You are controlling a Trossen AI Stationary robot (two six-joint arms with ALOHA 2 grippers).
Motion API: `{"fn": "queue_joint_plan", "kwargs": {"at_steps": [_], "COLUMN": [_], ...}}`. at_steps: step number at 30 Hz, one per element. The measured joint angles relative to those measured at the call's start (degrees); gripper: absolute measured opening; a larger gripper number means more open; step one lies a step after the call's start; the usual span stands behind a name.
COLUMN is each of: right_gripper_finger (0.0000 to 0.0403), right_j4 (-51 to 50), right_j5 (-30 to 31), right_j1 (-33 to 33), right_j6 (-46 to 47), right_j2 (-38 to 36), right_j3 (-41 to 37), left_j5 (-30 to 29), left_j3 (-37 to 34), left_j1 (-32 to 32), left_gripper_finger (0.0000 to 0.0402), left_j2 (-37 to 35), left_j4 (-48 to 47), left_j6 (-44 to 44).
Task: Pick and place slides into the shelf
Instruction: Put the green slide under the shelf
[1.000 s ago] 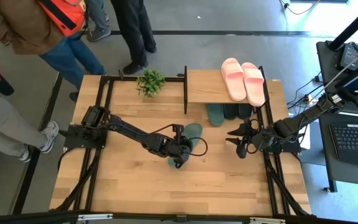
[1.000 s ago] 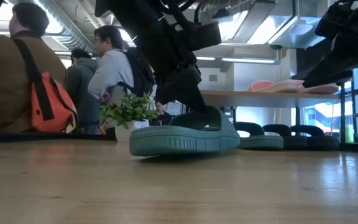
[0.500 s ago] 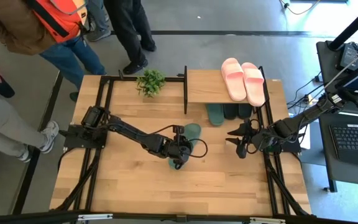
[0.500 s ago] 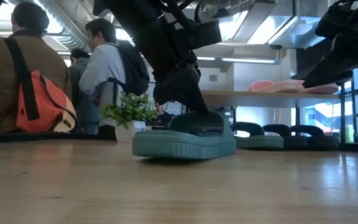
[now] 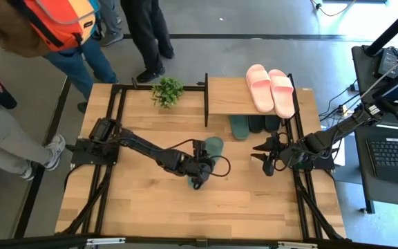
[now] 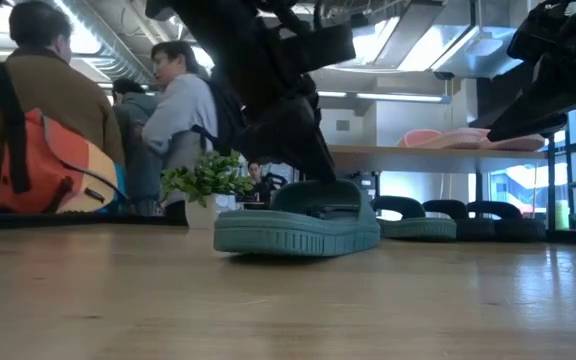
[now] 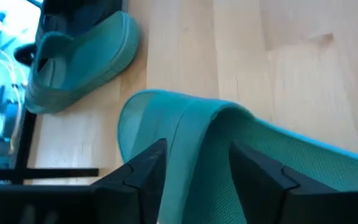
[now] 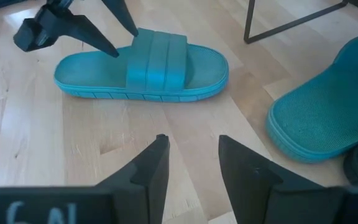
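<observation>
Overhead, a light wooden counter (image 5: 144, 200) carries a small wooden shelf (image 5: 226, 97) at its far edge, the landmark for everything else. On the shelf's top plank lies a pale pink pair of slides (image 5: 271, 88), side by side. Under the plank sit a green slide (image 5: 239, 127) and a black pair (image 5: 262, 124), heels poking out toward the counter's middle.

Just in front of the shelf's near left corner, the left hand (image 5: 197, 168) reaches down over a second green slide (image 6: 298, 227) lying flat on the counter. Its two dark fingers (image 7: 143, 177) sit on either side of the slide's wide strap, partly open; the wrist camera shows a little space beside the strap, so a firm grip cannot be told.

Off the shelf's near right corner, the right hand (image 5: 271, 155) hovers above the counter with fingers (image 8: 151, 168) spread apart, holding nothing, pointed toward the loose green slide.

Left of the shelf stands a small potted plant (image 5: 167, 91). Beyond the counter's far left side, several people (image 5: 61, 34) stand, one wearing an orange backpack (image 6: 53, 165).
</observation>
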Motion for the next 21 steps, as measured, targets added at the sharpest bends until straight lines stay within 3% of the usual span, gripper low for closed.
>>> {"fn": "queue_joint_plan", "kwargs": {"at_steps": [10, 16, 21], "right_gripper_finger": [0.014, 0.014, 0.014], "right_j4": [0.1, 0.3, 0.5], "right_j5": [0.0, 0.0, 0.0], "right_j1": [0.0, 0.0, 0.0], "right_j6": [0.0, 0.1, 0.2], "right_j2": [0.0, 0.0, 0.0], "right_j3": [0.0, 0.0, 0.0], "left_j5": [3.0, 9.5, 9.3], "left_j3": [0.0, 0.0, -2.6], "left_j1": [-1.4, -1.4, -2.0], "left_gripper_finger": [0.0168, 0.0168, 0.0168], "left_j2": [-7.2, -14.3, -23.0], "left_j4": [-3.3, -7.3, -9.1], "left_j6": [0.7, -0.9, -2.8]}}
